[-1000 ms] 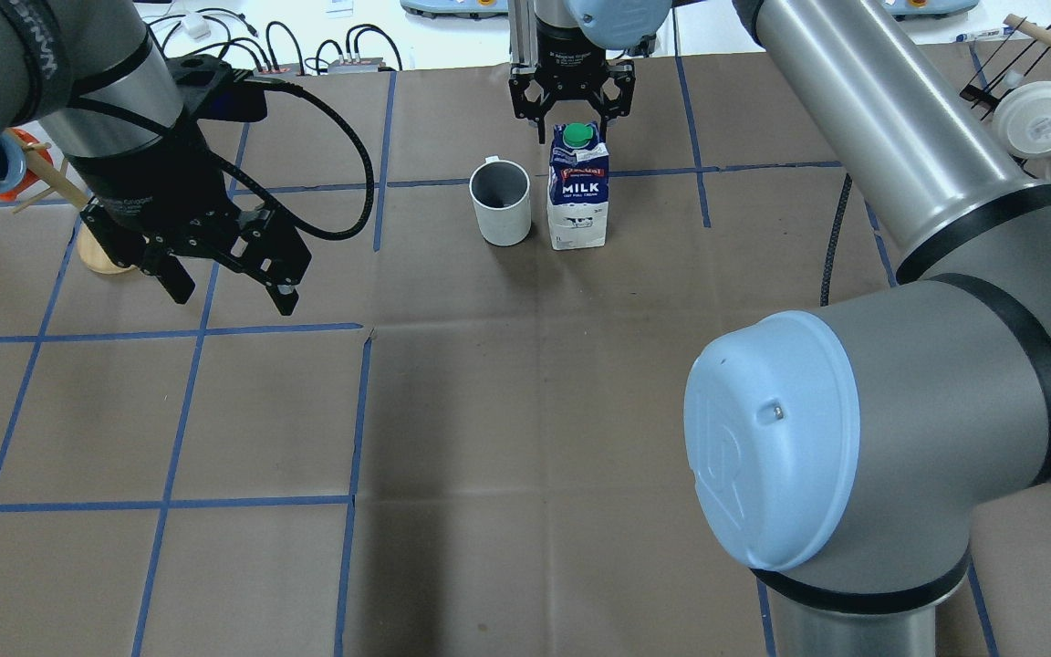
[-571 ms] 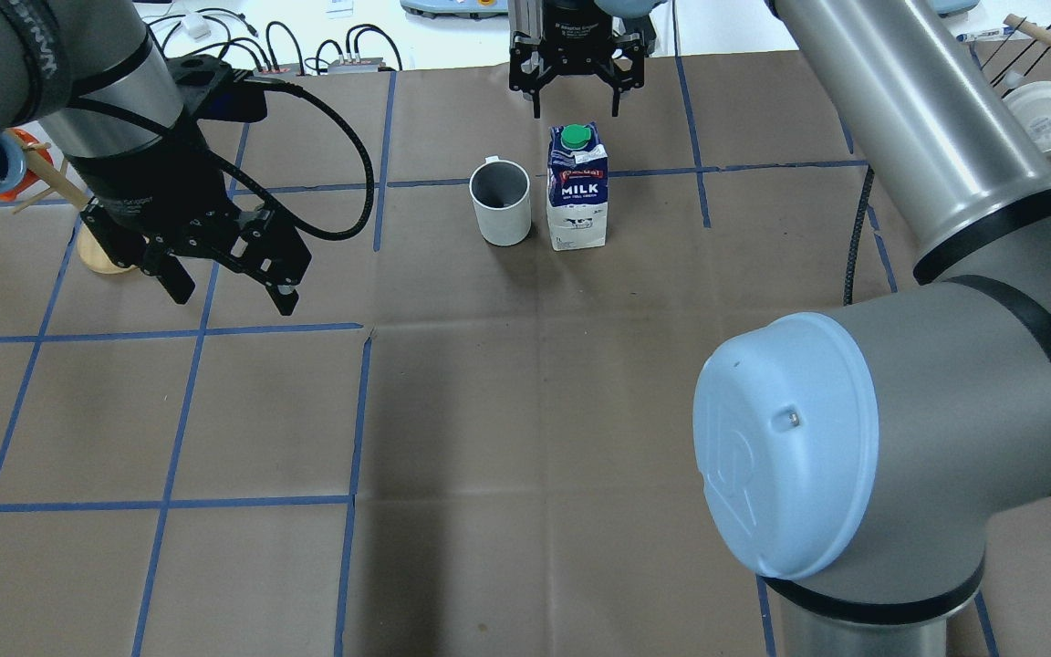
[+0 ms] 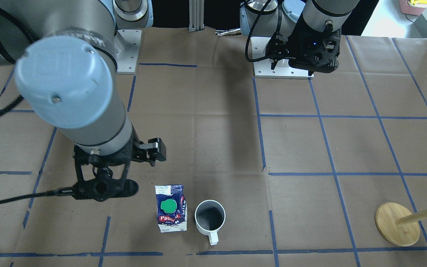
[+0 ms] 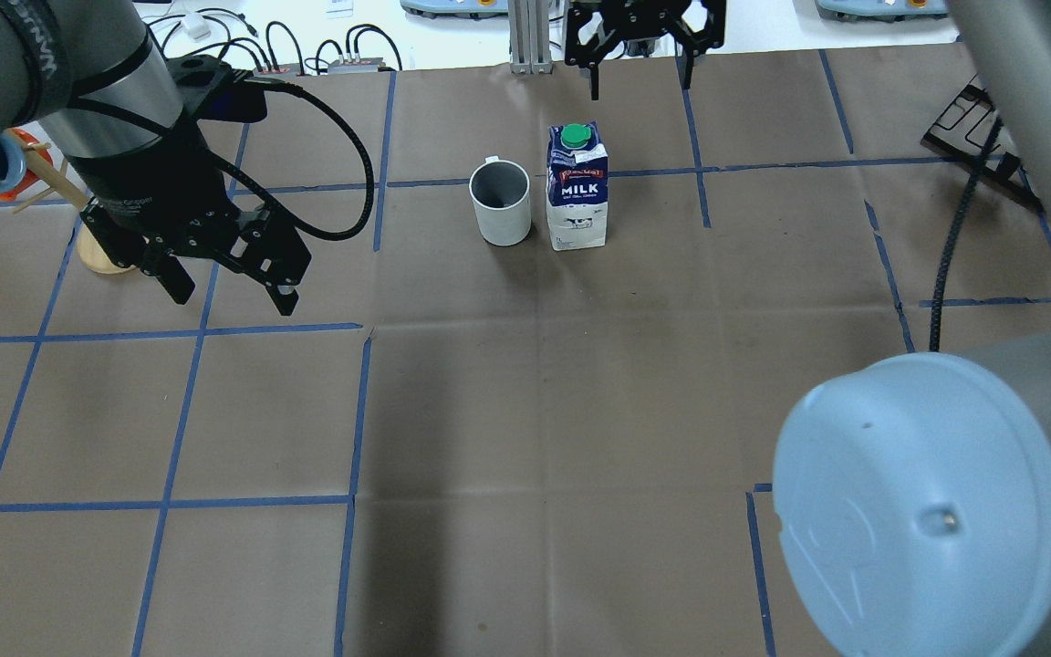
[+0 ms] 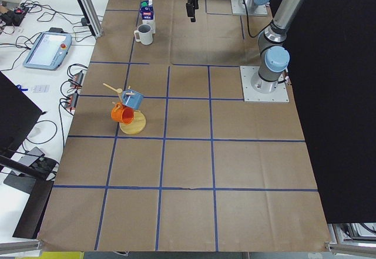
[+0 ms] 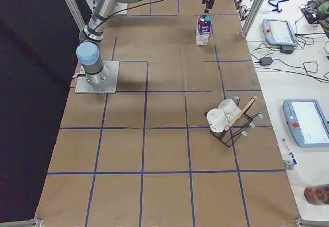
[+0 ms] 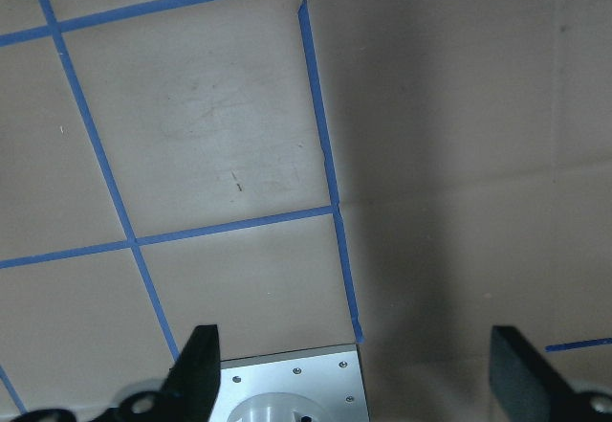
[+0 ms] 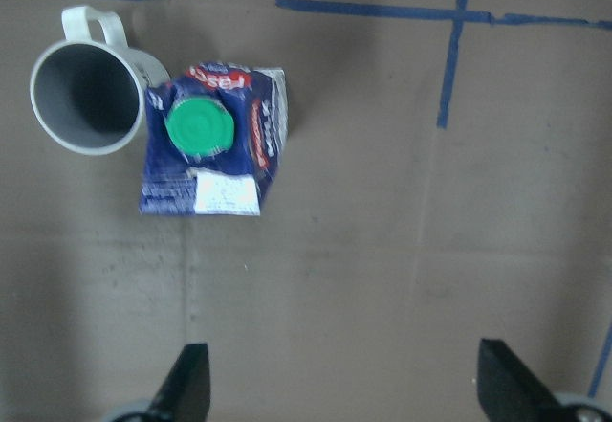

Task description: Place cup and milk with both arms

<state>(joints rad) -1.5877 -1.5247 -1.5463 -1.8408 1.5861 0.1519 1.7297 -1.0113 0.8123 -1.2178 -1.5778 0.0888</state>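
The white cup [image 4: 500, 203] with a dark inside stands on the brown table cover, its handle toward the far side. The blue-and-white milk [image 4: 577, 187] with a green cap stands upright just right of it, close beside it. My right gripper [image 4: 640, 84] is open and empty, raised high over the table, right of the milk. Its wrist view looks down on the cup [image 8: 88, 97] and milk [image 8: 212, 140] at upper left. My left gripper [image 4: 234, 297] is open and empty, hanging well to the left of the cup. Both also show in the front view: cup [image 3: 209, 218], milk [image 3: 171, 213].
A wooden mug tree [image 3: 397, 224] with an orange and a blue cup [image 5: 130, 109] stands at the left, well away from my left gripper. A black rack with white cups [image 6: 226, 119] sits at the right. My right arm's big elbow [image 4: 918, 511] fills the near right.
My right gripper, open, has moved up and away from the milk toward the right. The cup, the milk and my left arm have not moved.
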